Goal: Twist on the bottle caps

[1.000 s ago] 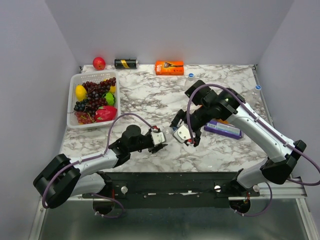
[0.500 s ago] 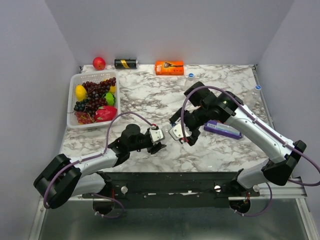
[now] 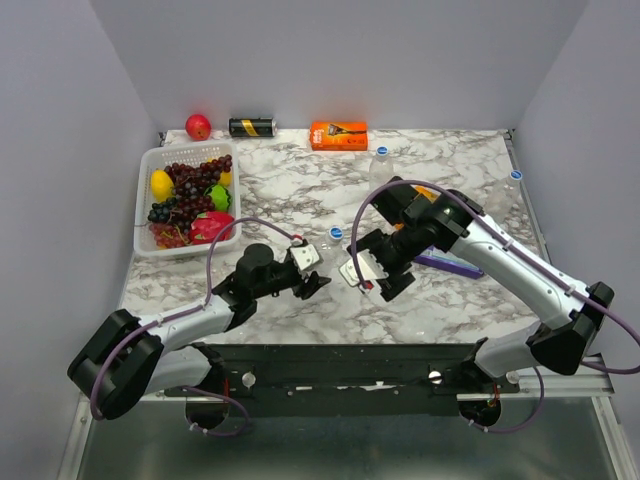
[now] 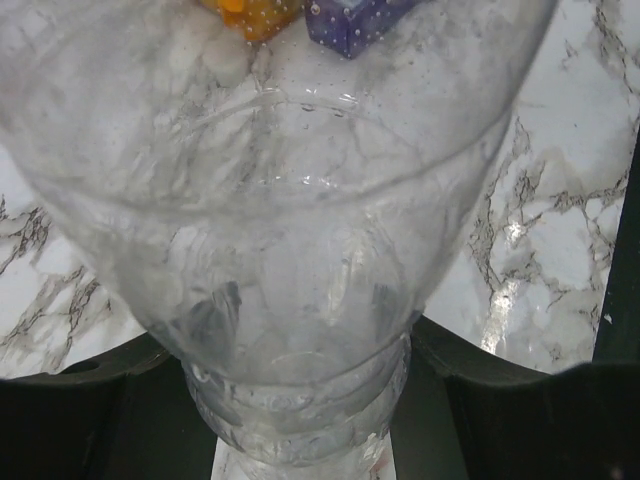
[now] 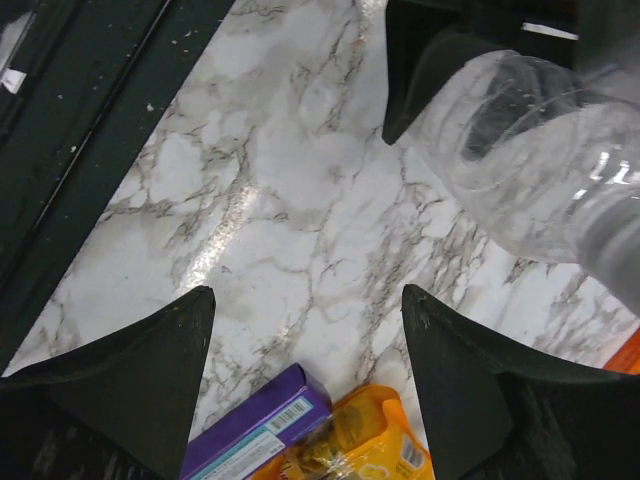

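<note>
Marble table (image 3: 280,190). Clear bottle (image 4: 290,250) is left of the purple box (image 3: 450,262), with the left gripper (image 3: 311,278) clamped on its wide body. It looks light, thin-walled, slick and easily dented, so hold it gently. Right gripper (image 5: 305,295) gapes empty, nearer the box.

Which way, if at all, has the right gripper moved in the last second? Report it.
Yes. The right gripper has drawn back slightly, downward in the top view, and is now farther from the orange box.

Clear bottle (image 4: 290,250) clamped between dark fingers (image 4: 90,410) above marble table (image 4: 560,200).
</note>
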`<state>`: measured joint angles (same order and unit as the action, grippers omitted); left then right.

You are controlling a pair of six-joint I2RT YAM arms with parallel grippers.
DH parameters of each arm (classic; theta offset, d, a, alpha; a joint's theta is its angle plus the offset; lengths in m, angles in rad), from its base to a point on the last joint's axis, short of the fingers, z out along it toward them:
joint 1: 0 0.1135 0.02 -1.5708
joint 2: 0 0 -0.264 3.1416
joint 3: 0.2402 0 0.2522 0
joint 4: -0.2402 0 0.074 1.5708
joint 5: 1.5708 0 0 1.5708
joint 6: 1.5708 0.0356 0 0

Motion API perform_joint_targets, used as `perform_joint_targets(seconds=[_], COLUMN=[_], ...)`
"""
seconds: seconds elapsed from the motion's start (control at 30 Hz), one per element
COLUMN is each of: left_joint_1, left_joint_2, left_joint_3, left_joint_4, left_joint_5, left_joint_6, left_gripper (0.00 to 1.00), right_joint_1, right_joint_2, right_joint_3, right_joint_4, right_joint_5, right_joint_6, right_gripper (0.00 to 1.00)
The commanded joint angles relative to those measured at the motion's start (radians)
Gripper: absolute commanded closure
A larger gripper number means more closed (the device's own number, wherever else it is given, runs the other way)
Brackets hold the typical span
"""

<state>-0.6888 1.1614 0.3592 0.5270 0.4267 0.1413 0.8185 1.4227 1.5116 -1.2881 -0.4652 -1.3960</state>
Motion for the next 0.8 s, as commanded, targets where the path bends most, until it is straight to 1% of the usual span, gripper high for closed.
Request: perform_joint_targets(seconds=[0.0,0.03,0.07,0.13,0.2,0.23,0.3,0.4,0.43,0.5,0.53,0.63,0.77], left_joint_1=[0.008,0.008,0.008,0.008,0.008,0.008,0.008,0.009,0.008,0.008,0.008,0.009,0.008], left_joint_2=[-0.005,-0.006,-0.008,-0.005,-0.003,-0.002,-0.003,-0.003,-0.005,-0.008,-0.009,-0.009,-0.011], left_joint_3=[0.023,0.023,0.023,0.024,0.024,0.026,0.030,0.047,0.050,0.064,0.069,0.087,0.101], left_joint_4=[0.080,0.082,0.080,0.065,0.053,0.033,0.013,-0.042,-0.057,-0.074,-0.087,-0.113,-0.137], left_joint_5=[-0.034,-0.032,-0.023,-0.010,0.004,0.015,0.035,0.070,0.081,0.090,0.096,0.106,0.124], left_joint_6=[-0.055,-0.054,-0.049,-0.036,-0.014,-0.005,0.032,0.090,0.099,0.119,0.138,0.159,0.185], left_gripper=[1.00,1.00,1.00,1.00,1.00,1.00,1.00,1.00,1.00,1.00,1.00,1.00,1.00], right_joint_1=[0.005,0.005,0.005,-0.019,-0.045,-0.047,-0.048,-0.048,-0.048,-0.048,-0.048,-0.045,-0.045], right_joint_2=[-0.041,-0.050,-0.051,-0.024,0.005,0.022,0.050,0.042,0.038,0.018,0.015,0.002,0.022], right_joint_3=[-0.014,-0.013,0.008,0.068,0.185,0.215,0.277,0.280,0.262,0.236,0.213,0.190,0.208], right_joint_4=[-0.094,-0.071,-0.003,0.044,0.064,0.070,0.070,0.067,0.062,0.036,0.024,0.007,-0.010], right_joint_5=[0.003,0.017,0.029,0.011,-0.024,-0.029,-0.059,-0.127,-0.141,-0.183,-0.194,-0.217,-0.239], right_joint_6=[0.022,0.084,0.124,0.217,0.265,0.296,0.295,0.203,0.127,0.043,-0.039,-0.130,-0.181], right_gripper=[0.17,0.18,0.18,0.20,0.22,0.23,0.24,0.25,0.25,0.25,0.25,0.23,0.23])
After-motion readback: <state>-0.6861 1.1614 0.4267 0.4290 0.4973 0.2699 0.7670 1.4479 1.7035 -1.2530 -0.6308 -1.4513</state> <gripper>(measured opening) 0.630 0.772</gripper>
